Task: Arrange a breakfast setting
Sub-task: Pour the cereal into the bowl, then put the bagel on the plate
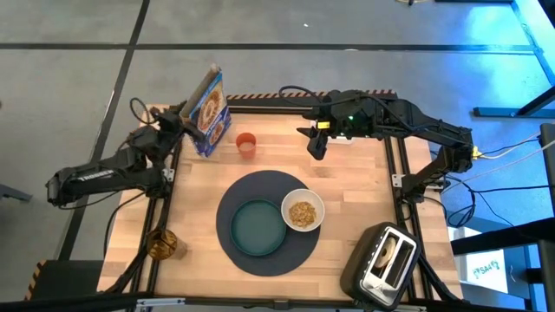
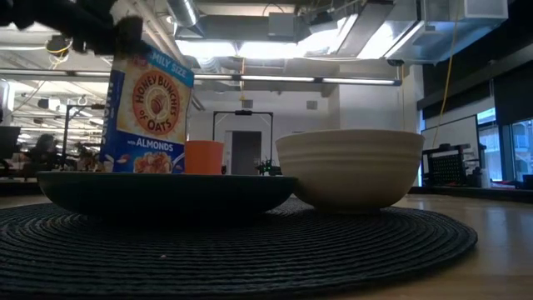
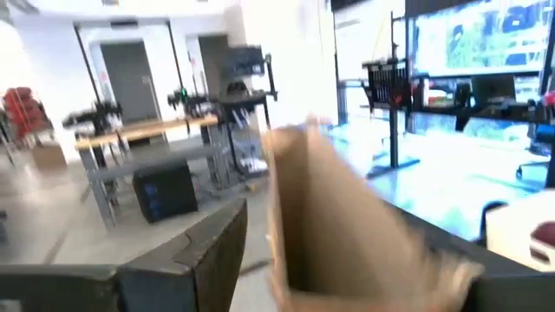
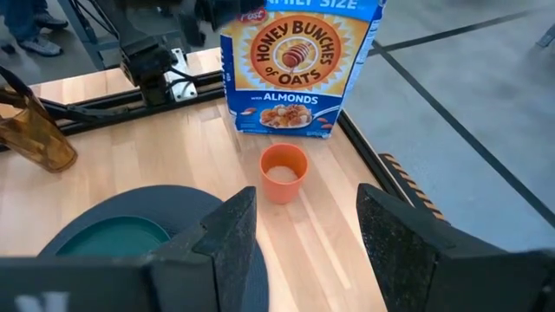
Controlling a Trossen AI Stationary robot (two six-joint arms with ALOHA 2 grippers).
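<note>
A Honey Bunches of Oats cereal box (image 1: 208, 111) stands at the table's far left, with my left gripper (image 1: 185, 121) opening at its top. The small orange cup (image 1: 246, 144) stands just right of the box. The round dark placemat (image 1: 234, 195) lies at the centre near side. It carries the teal plate (image 1: 257, 228) and the white bowl (image 1: 303, 211), which holds cereal. My right gripper (image 1: 316, 146) hovers open and empty over the far middle, right of the cup (image 4: 283, 172). Spoon and apple are out of view. My left gripper is letting go of the cereal box at its top (image 2: 125, 42), at the corner toward the table's left. A brown cardboard flap (image 3: 338, 225) lies between its two fingers. The fingers come from the table's left. The box stands tilted, its bottom (image 4: 282, 128) on the table.
A black-and-silver toaster (image 1: 382, 260) sits at the near right corner. An amber glass vessel (image 1: 162, 244) stands at the near left edge. Bare wood lies between the cup and the placemat and along the right side.
</note>
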